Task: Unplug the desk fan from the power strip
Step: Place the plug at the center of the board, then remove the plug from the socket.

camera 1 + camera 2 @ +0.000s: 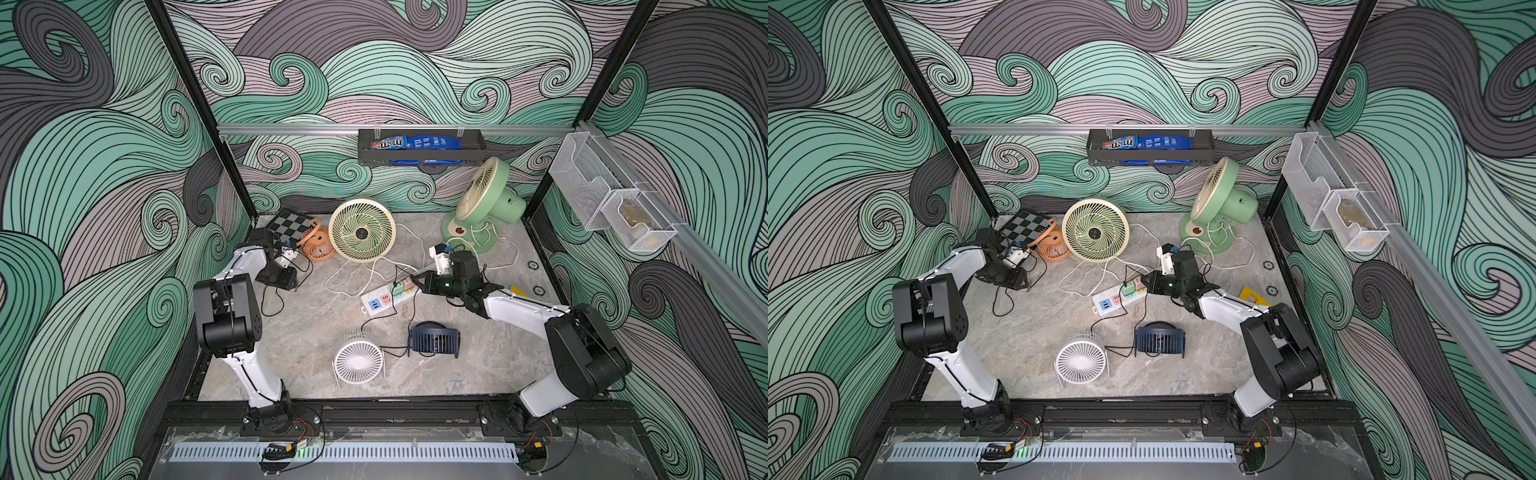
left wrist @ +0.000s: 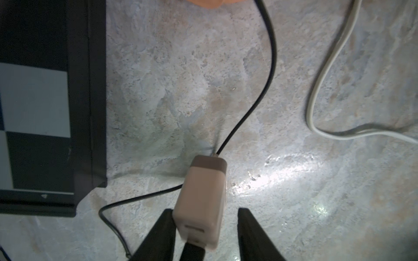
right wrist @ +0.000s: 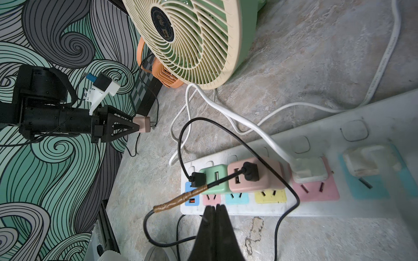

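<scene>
Pink plug (image 2: 203, 192) is out, far from the power strip (image 3: 316, 133)
The left gripper (image 2: 205, 211), the nearer one, has its fingers spread with the plug loose between them; the right gripper (image 3: 214, 206), pinched closed, touches the strip's edge.

Left tool (image 2: 205, 209) jaws apart, right tool (image 3: 214, 206) jaws together.

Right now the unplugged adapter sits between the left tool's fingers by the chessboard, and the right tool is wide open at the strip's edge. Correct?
No: the right tool is shut at the edge of the strip, as the right wrist view shows. The adapter does sit between the fingers of the left tool by the chessboard.
</scene>
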`<state>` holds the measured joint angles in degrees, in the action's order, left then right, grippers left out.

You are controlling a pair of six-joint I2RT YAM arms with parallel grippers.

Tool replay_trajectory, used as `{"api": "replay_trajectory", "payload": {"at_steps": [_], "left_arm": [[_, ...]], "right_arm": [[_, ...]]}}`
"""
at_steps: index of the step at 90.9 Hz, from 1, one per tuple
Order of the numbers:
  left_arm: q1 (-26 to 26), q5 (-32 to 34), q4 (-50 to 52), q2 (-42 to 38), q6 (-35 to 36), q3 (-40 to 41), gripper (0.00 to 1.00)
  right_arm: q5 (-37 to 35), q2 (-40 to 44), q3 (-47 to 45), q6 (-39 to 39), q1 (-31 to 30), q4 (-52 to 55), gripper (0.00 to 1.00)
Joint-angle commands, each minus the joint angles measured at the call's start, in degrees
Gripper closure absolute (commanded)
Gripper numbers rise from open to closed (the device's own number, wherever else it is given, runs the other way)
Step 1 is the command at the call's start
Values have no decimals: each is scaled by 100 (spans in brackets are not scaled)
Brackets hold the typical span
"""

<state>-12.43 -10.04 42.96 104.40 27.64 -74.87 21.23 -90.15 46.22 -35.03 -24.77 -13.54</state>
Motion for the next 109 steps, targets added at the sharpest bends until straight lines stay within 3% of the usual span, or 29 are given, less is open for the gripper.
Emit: {"api": "replay_trajectory", "payload": {"at_steps": [1, 24, 42, 63, 79, 109], "left_arm": [[-56, -297, 235, -398, 66, -322, 47], [31, -1214, 822, -863, 21, -970, 46], [632, -1804, 515, -1283, -107, -739, 47], [1655, -1916, 140, -1375, -148, -415, 45], [2402, -1623, -118, -1121, -154, -281, 45], [3146, -1173, -545, -453, -423, -319, 45]], "right_arm": [[186, -31, 18, 80, 12, -77, 93], [472, -133, 37, 110, 10, -187, 93], [555, -277, -16, 65, -51, -337, 94], [579, -511, -27, 100, -150, -433, 97], [508, -681, -144, 88, -168, -588, 98], [333, -1005, -261, 12, -112, -820, 99]]}}
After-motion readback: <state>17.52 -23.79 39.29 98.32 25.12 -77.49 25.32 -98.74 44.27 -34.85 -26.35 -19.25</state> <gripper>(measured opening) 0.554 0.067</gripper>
